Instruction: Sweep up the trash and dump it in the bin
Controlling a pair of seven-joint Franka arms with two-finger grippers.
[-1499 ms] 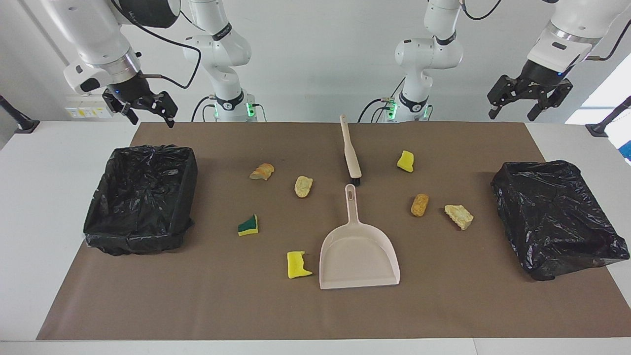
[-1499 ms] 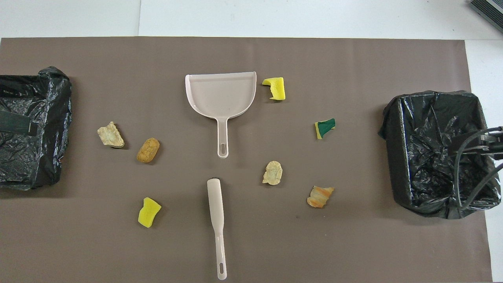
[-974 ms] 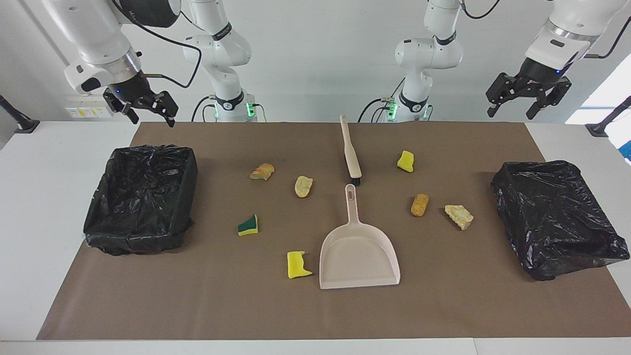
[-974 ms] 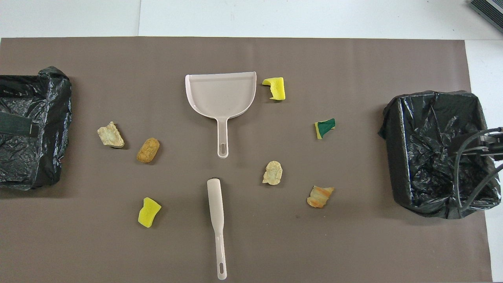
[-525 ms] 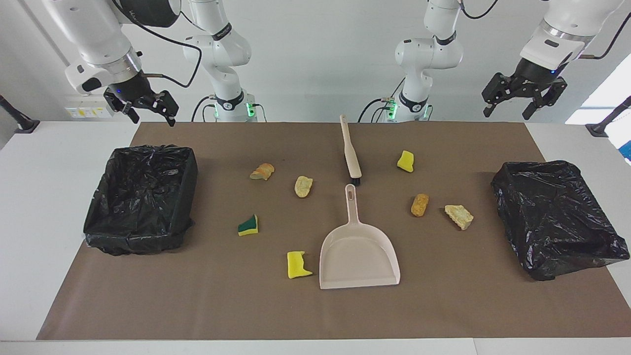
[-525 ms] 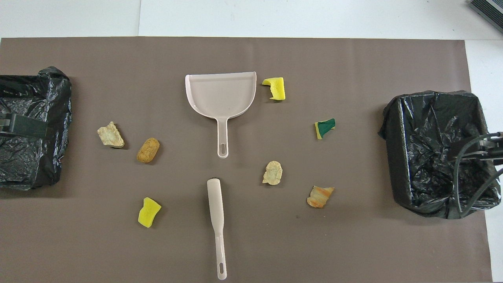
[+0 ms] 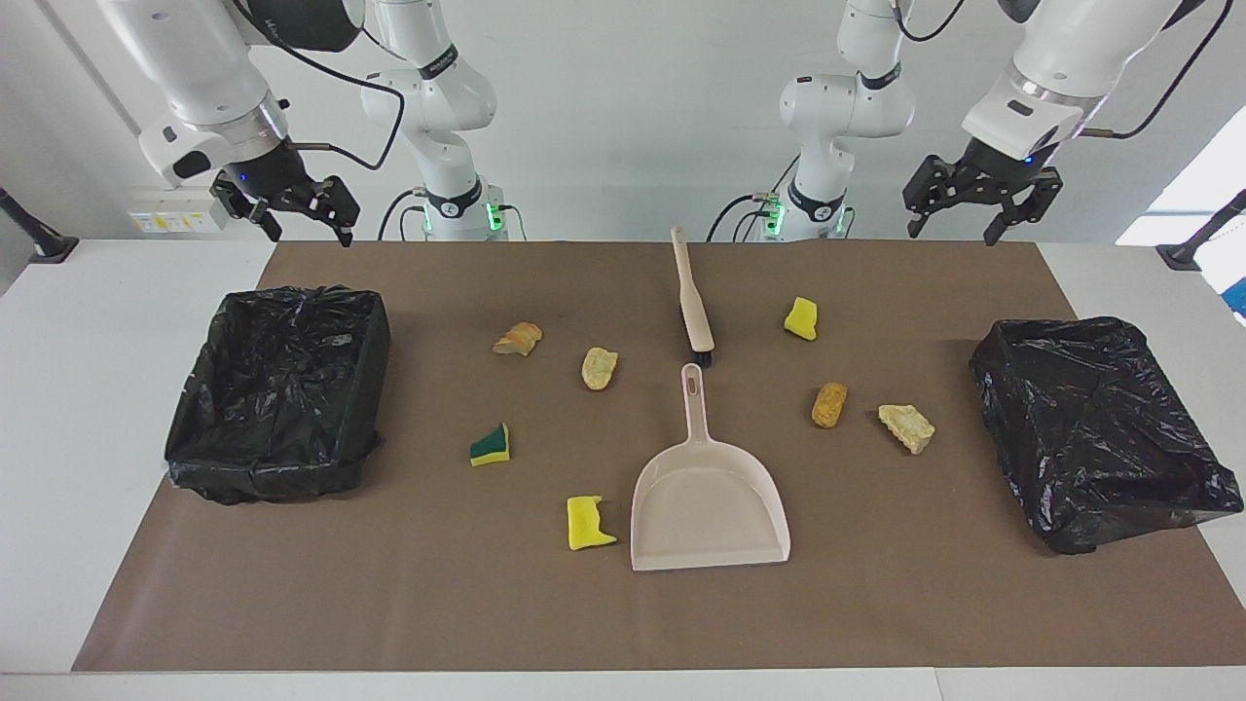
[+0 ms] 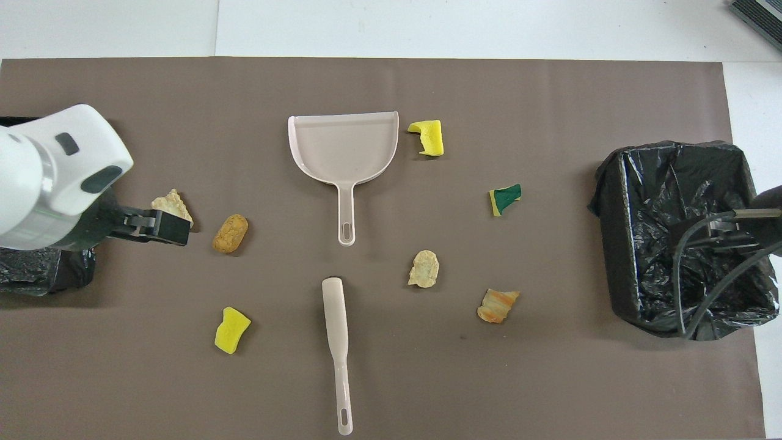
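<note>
Seven trash scraps lie on the brown mat: an orange-tan chunk (image 7: 518, 339), a tan chunk (image 7: 599, 368), a green-and-yellow wedge (image 7: 490, 445), two yellow sponge bits (image 7: 588, 523) (image 7: 801, 318), an orange-brown chunk (image 7: 828, 404) and a tan chunk (image 7: 906, 427). The beige dustpan (image 7: 708, 497) and the brush (image 7: 692, 297) lie at mid-mat, handles in line. My left gripper (image 7: 952, 234) is open, high over the mat beside the bin at the left arm's end. My right gripper (image 7: 310, 234) is open, high over the bin at the right arm's end. Both are empty.
A black-lined bin (image 7: 292, 297) stands at the right arm's end and another (image 7: 1071, 331) at the left arm's end. In the overhead view my left arm's wrist (image 8: 55, 171) covers most of that bin and part of a tan chunk (image 8: 171, 203).
My left gripper has moved from the table's end toward the middle, staying high. My right gripper has shifted slightly the same way. Nothing on the mat has moved.
</note>
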